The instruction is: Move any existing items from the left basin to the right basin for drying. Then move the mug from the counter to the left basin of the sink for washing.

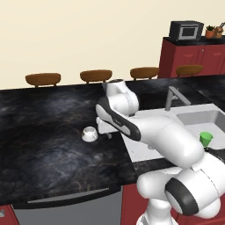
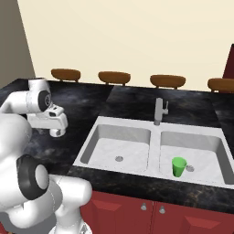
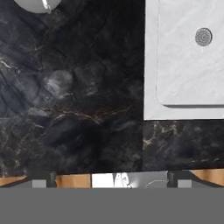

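Note:
The green cup (image 2: 178, 167) stands upright in the right basin (image 2: 208, 146), also seen as the green cup (image 1: 205, 139). The left basin (image 2: 107, 141) holds nothing but its drain (image 2: 119, 158). The white-silver mug (image 1: 89, 134) sits on the black counter (image 1: 44, 132), left of the sink (image 2: 155, 151). My gripper (image 1: 104, 132) hangs open above the counter, pointing down, between the mug and the sink's left rim, with nothing between its fingers. In the hand view the mug (image 3: 37, 4) shows at the top left edge and the left basin (image 3: 188, 78) at the upper right.
A grey faucet (image 2: 159, 111) rises behind the sink's divider. Several wooden stools (image 1: 43, 79) line the counter's far side. A red cabinet (image 1: 189, 57) with a microwave (image 1: 186, 30) stands at the back right. Red cabinet doors (image 2: 137, 208) run below the sink.

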### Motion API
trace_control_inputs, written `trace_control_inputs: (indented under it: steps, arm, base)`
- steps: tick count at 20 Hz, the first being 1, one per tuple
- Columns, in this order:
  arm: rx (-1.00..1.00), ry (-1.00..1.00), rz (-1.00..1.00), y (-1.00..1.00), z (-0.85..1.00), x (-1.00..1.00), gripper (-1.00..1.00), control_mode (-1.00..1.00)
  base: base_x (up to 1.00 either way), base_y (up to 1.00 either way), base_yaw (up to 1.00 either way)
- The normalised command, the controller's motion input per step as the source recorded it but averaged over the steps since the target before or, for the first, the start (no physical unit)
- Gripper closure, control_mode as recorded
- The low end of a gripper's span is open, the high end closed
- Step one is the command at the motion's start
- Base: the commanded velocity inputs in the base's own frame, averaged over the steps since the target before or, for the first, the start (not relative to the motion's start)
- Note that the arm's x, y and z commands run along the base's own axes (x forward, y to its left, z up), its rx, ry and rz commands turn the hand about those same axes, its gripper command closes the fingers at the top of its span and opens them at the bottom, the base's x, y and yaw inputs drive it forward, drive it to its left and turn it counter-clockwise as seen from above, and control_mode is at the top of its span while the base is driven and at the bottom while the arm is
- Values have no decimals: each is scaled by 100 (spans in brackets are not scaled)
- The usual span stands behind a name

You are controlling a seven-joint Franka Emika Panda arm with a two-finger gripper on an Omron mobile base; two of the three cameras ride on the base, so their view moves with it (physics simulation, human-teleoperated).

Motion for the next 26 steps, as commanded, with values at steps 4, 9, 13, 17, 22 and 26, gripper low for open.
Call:
trace_control_inputs:
  steps: [4,9,13,17,22,26]
  arm:
    - [3,-7,12,27,-5,8,-100,-100]
    - [3,-4,13,21,-7,10,-100,-100]
    - [3,-3,14,10,-15,12,-100,-100]
    - [3,0,13,5,-20,11,-100,-100]
    - [1,3,7,0,-9,16,-100,-100]
    - [3,3,3,4,-7,23,-100,-100]
  base:
    - [0,0,0]
    - [0,0,0]
    - [0,0,0]
    - [0,0,0]
    - [0,0,0]
    - [0,0,0]
